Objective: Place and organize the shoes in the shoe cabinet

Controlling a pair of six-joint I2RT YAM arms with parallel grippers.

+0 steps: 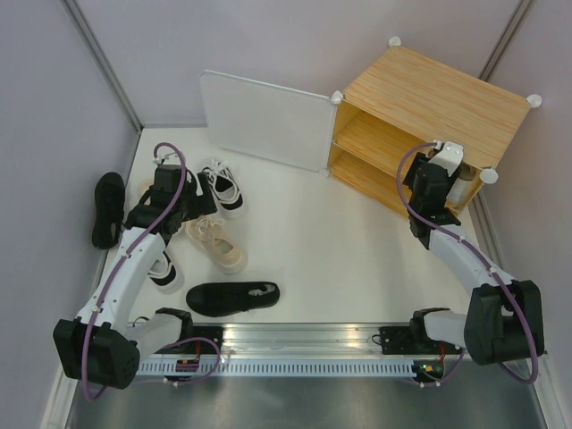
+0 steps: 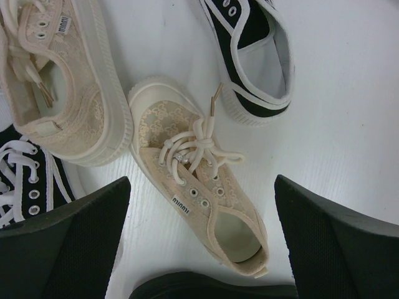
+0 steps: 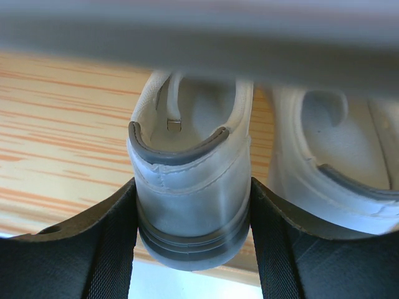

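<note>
Right wrist view first: the right gripper (image 3: 193,240) is clamped on the heel of a white sneaker (image 3: 190,180), one finger on each side. The sneaker's toe points into the shoe cabinet (image 1: 429,98) and its sole rests on a wooden shelf (image 3: 62,124). A second white sneaker (image 3: 336,156) sits just beside it on the right, nearly touching. The held heel seems to hang over the shelf's front edge. Which shelf level this is, I cannot say for sure.

To finish this well, I'd slide the sneaker further in until its heel lines up with its neighbour's, keeping the two parallel. Then spread the fingers and draw straight back, so neither pad drags the heel out again.

On the other side, the left gripper (image 2: 202,249) hangs wide apart and empty over a cream shoe (image 2: 199,193) lying on the worktop (image 1: 313,232). That shoe looks like the next pick. The other cream shoe (image 2: 62,81) and a black-and-white one (image 2: 255,56) lie close by, so the fingers need to come down clear of both.
</note>
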